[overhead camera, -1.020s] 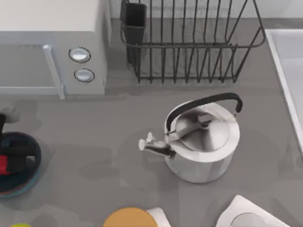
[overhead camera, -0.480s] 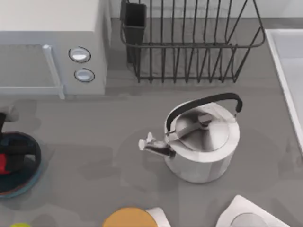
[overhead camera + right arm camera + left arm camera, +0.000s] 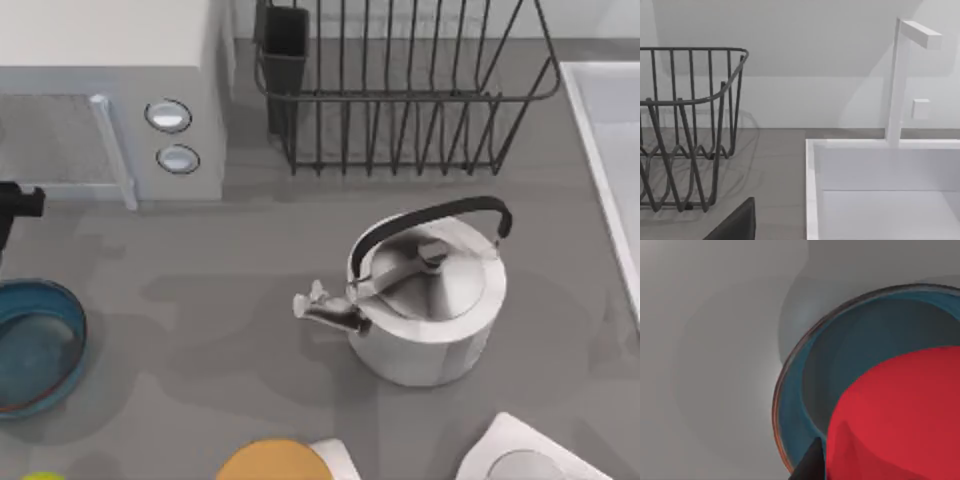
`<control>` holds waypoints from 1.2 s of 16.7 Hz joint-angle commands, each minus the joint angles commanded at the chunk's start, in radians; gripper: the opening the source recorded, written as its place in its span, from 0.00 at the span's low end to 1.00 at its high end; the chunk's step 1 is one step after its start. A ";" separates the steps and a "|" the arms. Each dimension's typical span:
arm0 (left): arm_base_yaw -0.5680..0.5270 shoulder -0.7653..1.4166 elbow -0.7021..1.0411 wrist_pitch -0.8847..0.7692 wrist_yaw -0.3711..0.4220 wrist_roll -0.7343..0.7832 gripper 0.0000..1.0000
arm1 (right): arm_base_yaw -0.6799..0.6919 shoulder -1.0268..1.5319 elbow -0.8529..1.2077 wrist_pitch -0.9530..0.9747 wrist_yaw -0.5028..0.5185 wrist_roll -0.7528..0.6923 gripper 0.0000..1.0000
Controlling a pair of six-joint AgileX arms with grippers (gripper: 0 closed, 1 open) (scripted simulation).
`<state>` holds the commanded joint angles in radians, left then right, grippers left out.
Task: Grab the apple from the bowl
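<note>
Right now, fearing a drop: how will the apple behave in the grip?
The apple looks smooth and round, so it could slip from the left fingers. It shows no denting, so firm squeezing seems safe. Dropped on the table, it would probably roll; the bowl might stop it.

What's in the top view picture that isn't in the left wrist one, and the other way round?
Top view: the kettle, the dish rack, the microwave, the orange disc, and the left gripper at the table's left edge, between the bowl and the microwave. Left wrist view: the apple, big and close, held by that gripper above the bowl. Both: the blue bowl, with no apple in it. The right arm is parked near the sink.
</note>
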<state>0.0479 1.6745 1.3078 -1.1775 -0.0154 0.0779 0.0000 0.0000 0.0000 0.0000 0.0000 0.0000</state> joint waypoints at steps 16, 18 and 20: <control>-0.018 -0.049 0.523 -0.546 0.000 -0.023 0.00 | 0.000 0.000 0.000 0.000 0.000 0.000 1.00; -0.074 0.008 0.568 -0.534 0.002 -0.078 0.00 | 0.000 0.000 0.000 0.000 0.000 0.000 1.00; -0.170 0.106 0.631 -0.511 0.005 -0.174 0.00 | 0.000 0.000 0.000 0.000 0.000 0.000 1.00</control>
<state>-0.1225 1.7801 1.9387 -1.6887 -0.0108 -0.0960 0.0000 0.0000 0.0000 0.0000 0.0000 0.0000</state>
